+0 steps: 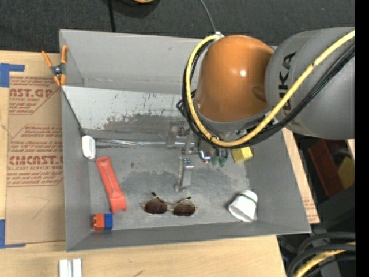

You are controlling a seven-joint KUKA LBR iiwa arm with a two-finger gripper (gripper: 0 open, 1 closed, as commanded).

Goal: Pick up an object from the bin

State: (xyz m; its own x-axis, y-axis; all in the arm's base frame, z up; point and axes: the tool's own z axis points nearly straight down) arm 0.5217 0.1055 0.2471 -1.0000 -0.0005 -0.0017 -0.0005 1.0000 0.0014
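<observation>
Tool [183,183] hangs low over a bare patch of the bin [115,56] floor, and I can't tell if it's clenched or released. Sunglasses [169,206] lie flat just past its tip, so they're the likeliest pick I'd guess. White cup [244,205] sits farther off to one side.

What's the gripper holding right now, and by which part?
Cannot tell. The gripper hangs close to the sunglasses, which lie on the bin floor.
</observation>
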